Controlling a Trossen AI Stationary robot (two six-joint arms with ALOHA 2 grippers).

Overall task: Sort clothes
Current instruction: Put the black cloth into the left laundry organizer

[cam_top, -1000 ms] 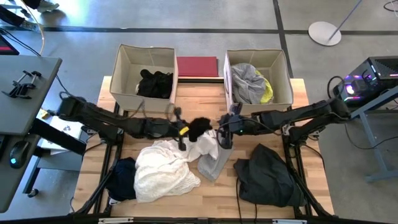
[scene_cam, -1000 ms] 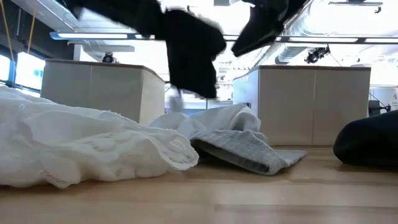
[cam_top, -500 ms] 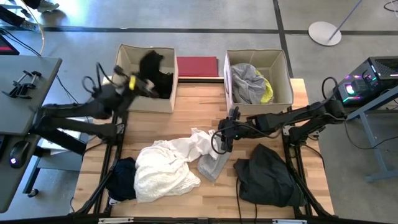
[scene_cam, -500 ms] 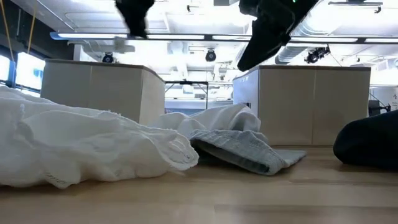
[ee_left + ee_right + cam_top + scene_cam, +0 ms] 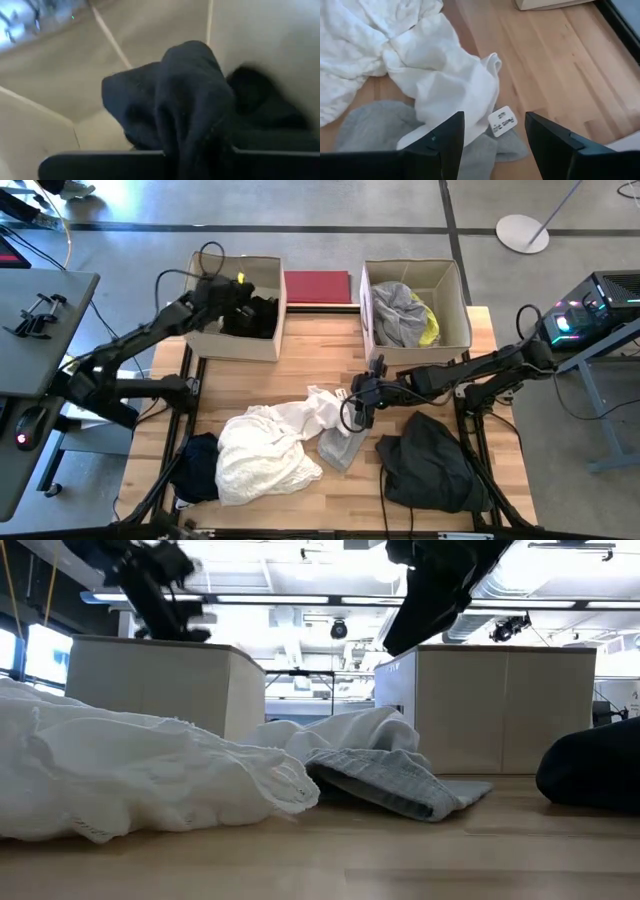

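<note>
Two boxes (image 5: 205, 332) (image 5: 455, 290) stood at the table's (image 5: 300, 340) far edge, a red rectangle (image 5: 317, 286) between them.

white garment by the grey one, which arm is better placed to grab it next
Right: its gripper hangs over the white garment with jaws open, while the left gripper is over the left box.

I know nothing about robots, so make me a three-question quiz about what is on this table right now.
1. True or false: the left end effector is over the left box.
2. The right end effector hangs above which garment? A white garment; B yellow garment; C black garment.
3. Fill in: the right end effector's fingers are ____ and hold nothing.

Key: 1 true. 2 A. 3 open.
</note>
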